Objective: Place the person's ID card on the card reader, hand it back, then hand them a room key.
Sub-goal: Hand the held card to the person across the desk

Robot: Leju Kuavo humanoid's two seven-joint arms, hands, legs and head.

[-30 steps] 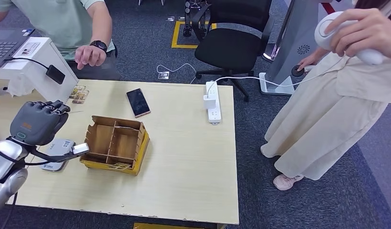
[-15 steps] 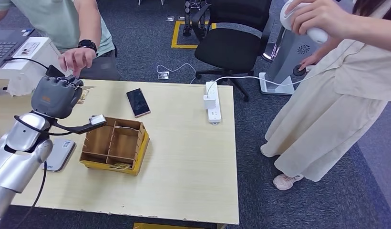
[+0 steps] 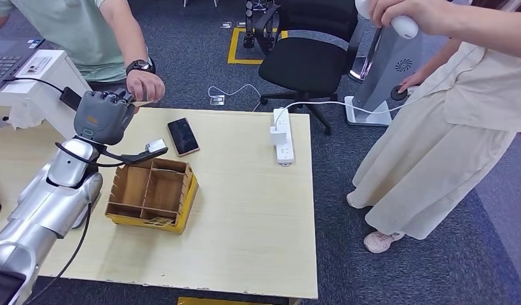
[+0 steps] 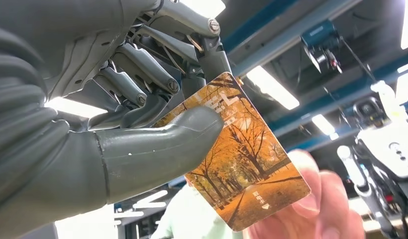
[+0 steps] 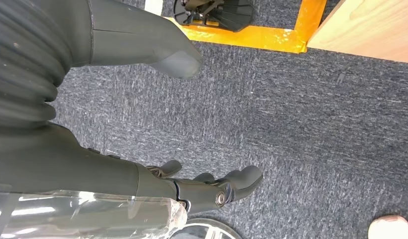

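The left robot hand (image 3: pixel 100 115) is lifted up past the far edge of the worktop (image 3: pixel 245 210), right next to a person's hand (image 3: pixel 145 84). In the left wrist view the left robot hand (image 4: pixel 117 119) pinches the card (image 4: pixel 242 159) between its thick thumb and its darker fingers (image 4: pixel 142 64). It holds one end. The other end sticks out, and the person's fingertips (image 4: pixel 311 199) are touching it from behind.

The card looks thin, flat and stiff, with a picture of orange trees on it (most likely the ID card going back to its owner, though I cannot be sure). It must be very light. It looks smooth and shiny, so it could slip out of a weak pinch. The best place to hold it is flat on both faces near one end, so the free end is left for the other hand to take.

The right robot hand (image 5: pixel 207 189) hangs down over the dark carpet (image 5: pixel 301 129). Its fingers are apart and it holds nothing.
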